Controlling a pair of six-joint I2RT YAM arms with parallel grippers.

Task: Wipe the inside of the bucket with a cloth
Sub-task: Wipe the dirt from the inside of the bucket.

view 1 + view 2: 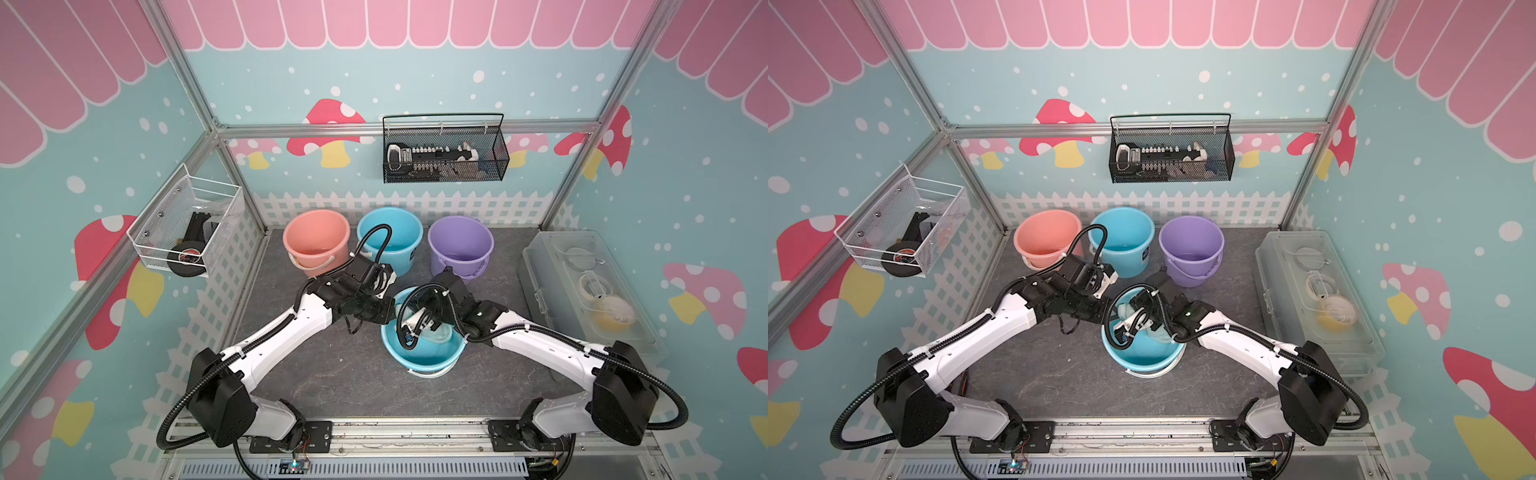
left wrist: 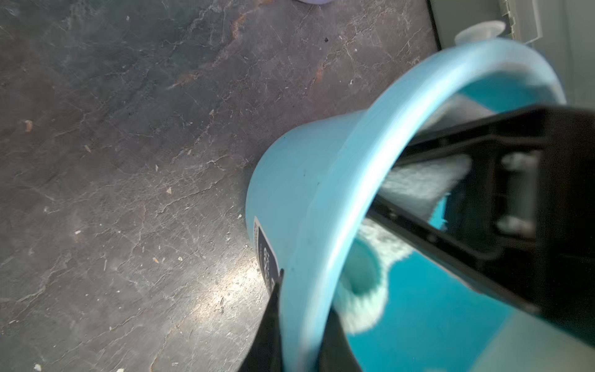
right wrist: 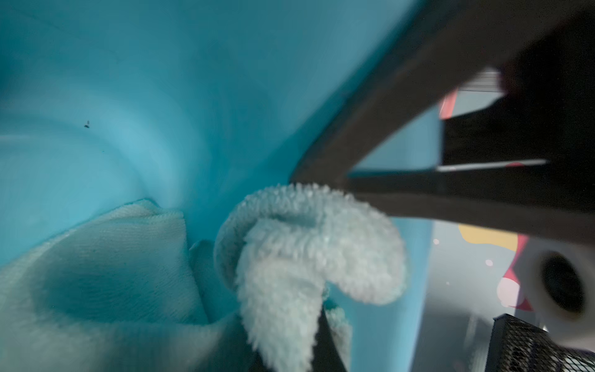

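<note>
Your right gripper [image 3: 289, 356] is down inside the front blue bucket [image 1: 419, 351], its jaws pressed together on a fold of the cloth [image 3: 309, 244]. The pale mint cloth is bunched in that bucket. A fluffy loop bulges just past the pinch, and the smoother rest lies against the inner wall. In both top views it shows as a pale patch beneath the right wrist.

Your left gripper [image 2: 302, 348] is clamped on the same bucket's rim. One finger is outside the wall beside the dark label and the other is inside, with only the rim between them.

Along the picket-fence wall behind, a pink bucket [image 1: 316, 232], a second blue bucket [image 1: 405, 232] and a purple bucket [image 1: 461, 239] stand upright in a row, apart from the cloth.

The black mesh basket [image 1: 444, 166] on the back wall holds black and white hardware. The white wire basket [image 1: 166, 224] on the side wall holds a roll of black tape [image 1: 187, 259]. The clear lidded box [image 1: 582, 291] at the table's right side holds what looks like a yellowish round item [image 1: 613, 318], though the lid blurs it.
</note>
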